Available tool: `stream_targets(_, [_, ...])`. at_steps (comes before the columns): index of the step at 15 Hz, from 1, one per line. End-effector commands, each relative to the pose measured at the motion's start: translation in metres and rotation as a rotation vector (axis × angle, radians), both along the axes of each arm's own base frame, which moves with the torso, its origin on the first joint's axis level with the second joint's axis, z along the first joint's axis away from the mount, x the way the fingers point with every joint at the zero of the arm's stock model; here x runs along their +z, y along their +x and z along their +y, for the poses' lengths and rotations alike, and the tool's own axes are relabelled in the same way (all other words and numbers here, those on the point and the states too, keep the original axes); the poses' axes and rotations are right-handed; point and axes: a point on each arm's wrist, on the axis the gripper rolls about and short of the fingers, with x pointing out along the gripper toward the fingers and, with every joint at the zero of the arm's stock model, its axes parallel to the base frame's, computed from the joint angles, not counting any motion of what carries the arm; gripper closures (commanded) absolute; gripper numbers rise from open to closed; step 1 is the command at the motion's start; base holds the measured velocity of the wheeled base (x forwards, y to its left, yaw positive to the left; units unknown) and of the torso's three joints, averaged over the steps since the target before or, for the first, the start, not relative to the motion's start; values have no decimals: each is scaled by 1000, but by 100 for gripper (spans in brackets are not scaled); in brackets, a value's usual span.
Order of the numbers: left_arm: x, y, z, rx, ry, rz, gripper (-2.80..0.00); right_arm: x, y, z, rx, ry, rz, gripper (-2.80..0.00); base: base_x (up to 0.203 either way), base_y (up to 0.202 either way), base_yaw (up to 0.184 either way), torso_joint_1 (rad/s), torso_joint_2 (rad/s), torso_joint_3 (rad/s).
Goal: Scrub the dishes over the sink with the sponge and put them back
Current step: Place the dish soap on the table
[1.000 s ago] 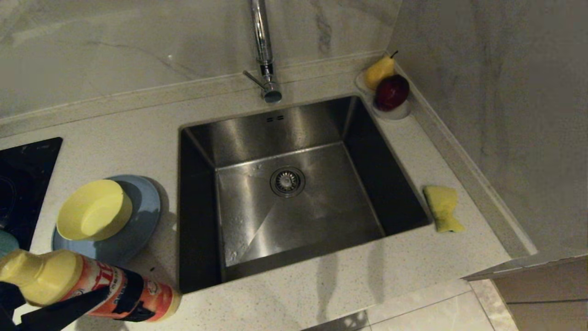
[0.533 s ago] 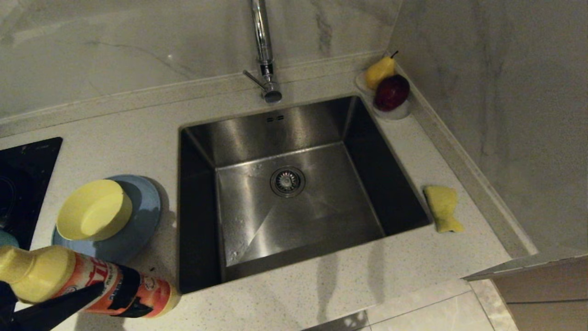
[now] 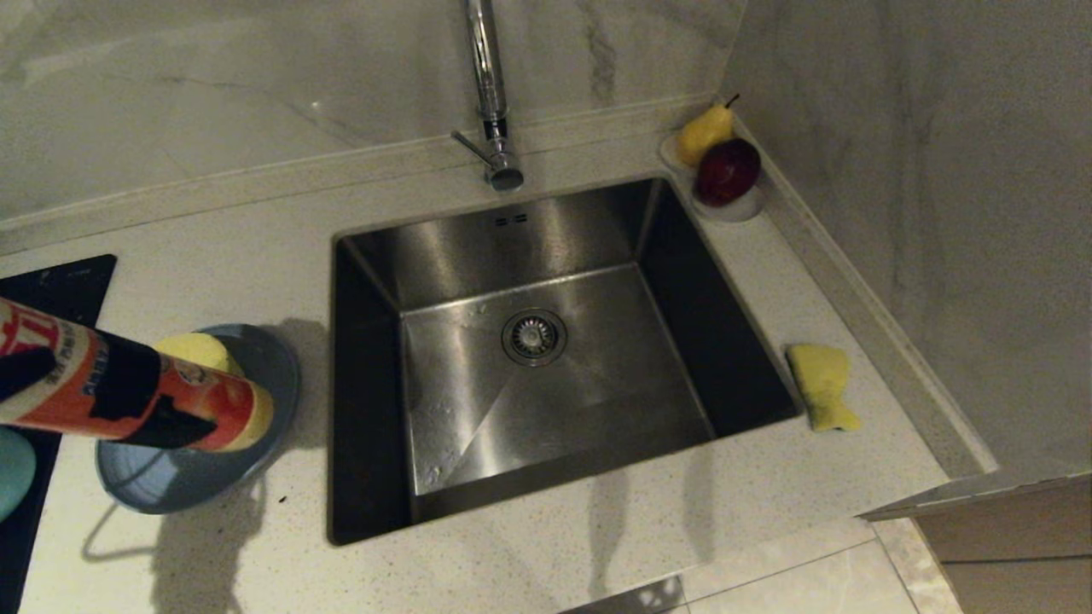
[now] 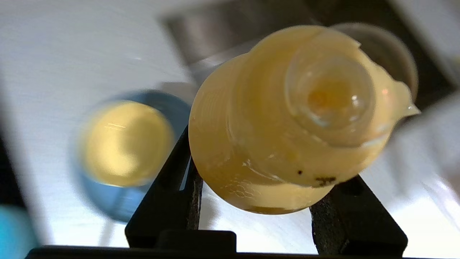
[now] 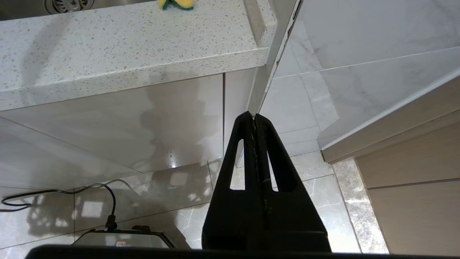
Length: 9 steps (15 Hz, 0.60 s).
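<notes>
The sponge (image 3: pixel 822 386) lies at the countertop's (image 3: pixel 597 529) right edge beside the sink (image 3: pixel 546 358) — soft and light, best pinched across its middle. The left gripper (image 4: pixel 257 201) grips a detergent bottle (image 3: pixel 128 388) above the yellow bowl (image 3: pixel 198 350) and blue plate (image 3: pixel 213 469) — hard, likely slippery; the right gripper (image 5: pixel 255 120) hangs closed, empty.

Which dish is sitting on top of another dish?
The yellow bowl. It sits on the blue plate; the teal bowl stands apart at the left edge.

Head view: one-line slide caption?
Left gripper holds a dish-soap bottle over the yellow bowl on the blue plate.
</notes>
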Motion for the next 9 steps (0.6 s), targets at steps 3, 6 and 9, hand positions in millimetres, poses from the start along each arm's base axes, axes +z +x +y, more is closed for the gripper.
stream_targets(3, [29, 39, 13, 228, 12, 9, 0, 0, 0, 0, 1, 0, -1, 0, 0, 0, 0, 0, 0, 0])
stream_targets(6, [46, 79, 25, 417, -3, 21, 0, 0, 0, 0, 1, 0, -1, 0, 0, 0, 0, 0, 0, 0])
stream_targets(9, [52, 121, 34, 501, -53, -30, 0, 0, 0, 0, 1, 0, -1, 0, 0, 0, 0, 0, 0, 0])
